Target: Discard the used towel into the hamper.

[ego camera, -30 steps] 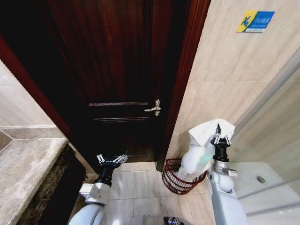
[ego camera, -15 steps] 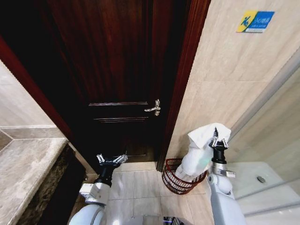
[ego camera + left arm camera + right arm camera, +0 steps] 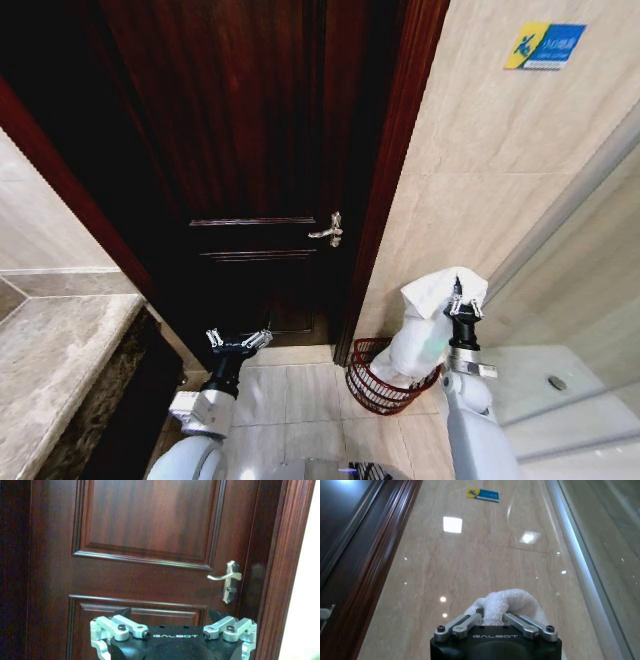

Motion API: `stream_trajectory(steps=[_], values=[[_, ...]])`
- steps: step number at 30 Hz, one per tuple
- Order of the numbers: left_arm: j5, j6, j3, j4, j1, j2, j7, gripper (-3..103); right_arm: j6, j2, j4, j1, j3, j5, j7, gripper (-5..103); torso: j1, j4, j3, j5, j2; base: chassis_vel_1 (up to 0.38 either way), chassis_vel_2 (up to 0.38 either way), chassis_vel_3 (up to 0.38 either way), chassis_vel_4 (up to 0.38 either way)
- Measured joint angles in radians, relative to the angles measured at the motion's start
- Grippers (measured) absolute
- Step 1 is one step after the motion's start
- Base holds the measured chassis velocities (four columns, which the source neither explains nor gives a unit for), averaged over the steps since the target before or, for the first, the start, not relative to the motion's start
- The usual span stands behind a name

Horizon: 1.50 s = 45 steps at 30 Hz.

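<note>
My right gripper [image 3: 457, 297] is closed on the white towel [image 3: 425, 325], which hangs down into the hamper [image 3: 378, 384] on the floor by the door frame. My left gripper [image 3: 238, 340] waits low before the dark door [image 3: 150, 536], its fingers [image 3: 118, 624] spread open and holding nothing.

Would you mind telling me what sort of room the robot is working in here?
Most likely a bathroom: glossy beige wall tiles, a stone counter, and a glass partition like a shower's, beside a dark wooden door.
</note>
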Motion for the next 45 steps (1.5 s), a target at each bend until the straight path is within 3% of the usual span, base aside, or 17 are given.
stream_trajectory(steps=[45], values=[[0.000, 0.000, 0.000, 0.000, 0.000, 0.000, 0.000, 100, -0.001, 0.022, -0.199, 0.011, 0.011, 0.030, -0.065, 6, 0.000, 0.0000, 0.000, 0.0000, 0.000, 0.000, 0.000, 0.000, 0.000]])
